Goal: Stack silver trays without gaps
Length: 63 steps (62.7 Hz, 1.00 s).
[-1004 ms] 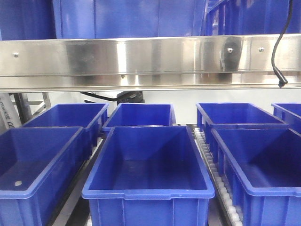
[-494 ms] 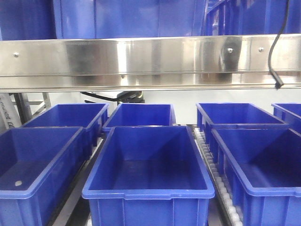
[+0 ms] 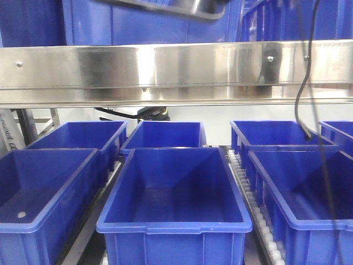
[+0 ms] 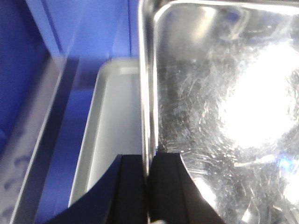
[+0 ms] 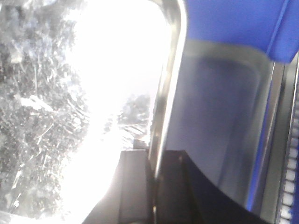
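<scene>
Left gripper (image 4: 148,163) was pinched tight on the rim of the held silver tray (image 4: 224,116), with the pan spreading off to its right. Right gripper (image 5: 153,161) was clamped on the opposite rim, pan to its left. A second silver tray (image 4: 117,130) sat lower down, outboard of each gripper, blue walls (image 4: 28,93) just past it.

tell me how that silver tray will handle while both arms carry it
Probably stiff: the tray looks like sheet metal with a rolled rim. Likely slippery: it is polished, and the left end effector and right end effector pinch only its rim. It may tilt if one arm lags.
</scene>
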Each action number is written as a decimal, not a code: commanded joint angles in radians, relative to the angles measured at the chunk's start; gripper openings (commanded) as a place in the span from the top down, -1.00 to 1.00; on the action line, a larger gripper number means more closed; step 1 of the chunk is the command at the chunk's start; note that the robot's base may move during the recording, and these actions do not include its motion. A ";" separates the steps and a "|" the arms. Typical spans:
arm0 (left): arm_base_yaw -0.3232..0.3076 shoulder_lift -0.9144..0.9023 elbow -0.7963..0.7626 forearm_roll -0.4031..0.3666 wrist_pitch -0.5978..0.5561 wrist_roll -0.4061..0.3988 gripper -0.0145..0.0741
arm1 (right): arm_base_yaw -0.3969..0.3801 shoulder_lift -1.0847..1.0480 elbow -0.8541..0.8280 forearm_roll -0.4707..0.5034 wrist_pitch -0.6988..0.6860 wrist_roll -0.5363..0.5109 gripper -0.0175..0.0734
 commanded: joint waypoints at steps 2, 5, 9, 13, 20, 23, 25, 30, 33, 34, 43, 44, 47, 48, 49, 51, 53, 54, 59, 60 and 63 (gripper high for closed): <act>0.007 -0.012 0.014 0.033 -0.047 0.006 0.72 | 0.002 0.011 -0.011 -0.015 0.001 -0.033 0.79; 0.007 -0.012 0.014 0.033 -0.043 0.006 0.72 | 0.002 0.019 -0.011 -0.015 0.004 -0.033 0.79; 0.007 -0.012 0.014 0.033 -0.047 0.006 0.72 | 0.002 0.029 -0.011 -0.015 0.009 -0.033 0.78; 0.007 -0.012 0.014 0.033 -0.069 0.006 0.72 | 0.002 0.039 -0.011 -0.016 0.011 -0.033 0.78; 0.007 -0.007 0.014 0.033 -0.083 0.006 0.72 | 0.002 0.053 -0.011 -0.023 -0.003 -0.033 0.78; 0.007 0.003 0.014 0.033 -0.082 0.006 0.72 | 0.002 0.056 -0.011 -0.025 -0.007 -0.033 0.78; 0.007 0.008 0.014 0.033 -0.082 0.006 0.72 | 0.002 0.056 -0.011 -0.027 -0.014 -0.033 0.78; 0.007 0.029 0.014 0.033 -0.080 0.006 0.72 | 0.002 0.056 -0.011 -0.036 -0.021 -0.033 0.78; 0.007 0.042 0.014 0.033 -0.080 0.006 0.72 | 0.002 0.056 -0.011 -0.048 -0.023 -0.033 0.78; 0.007 0.046 0.014 0.033 -0.080 0.006 0.72 | 0.002 0.056 -0.011 -0.055 -0.023 -0.033 0.78; 0.007 0.078 0.014 0.033 -0.080 0.006 0.71 | 0.002 0.056 -0.011 -0.077 -0.015 -0.033 0.78; 0.007 0.078 0.014 0.033 -0.080 0.006 0.70 | 0.002 0.056 -0.011 -0.077 -0.015 -0.033 0.78; 0.007 0.082 0.014 0.033 -0.080 0.006 0.64 | 0.002 0.056 -0.011 -0.077 -0.015 -0.033 0.78; 0.007 0.082 0.014 0.033 -0.080 0.006 0.61 | 0.002 0.056 -0.011 -0.077 -0.015 -0.033 0.78; 0.007 0.082 0.014 0.033 -0.080 0.003 0.58 | 0.002 0.056 -0.011 -0.077 -0.015 -0.033 0.77; 0.007 0.082 0.014 0.033 -0.080 0.000 0.51 | 0.002 0.056 -0.011 -0.077 -0.015 -0.033 0.70; 0.007 0.082 0.014 0.033 -0.082 0.000 0.42 | 0.002 0.056 -0.011 -0.077 -0.017 -0.033 0.62; 0.007 0.082 0.014 0.033 -0.084 0.000 0.37 | 0.002 0.056 -0.011 -0.077 -0.017 -0.033 0.56; 0.007 0.082 0.014 0.033 -0.085 -0.002 0.07 | 0.002 0.056 -0.011 -0.077 -0.026 -0.033 0.20; 0.007 0.082 0.014 0.035 -0.085 -0.002 0.03 | 0.002 0.056 -0.011 -0.077 -0.026 -0.033 0.10; 0.007 0.082 0.014 0.036 -0.083 -0.002 -0.10 | 0.002 0.056 -0.011 -0.077 -0.031 -0.033 -0.05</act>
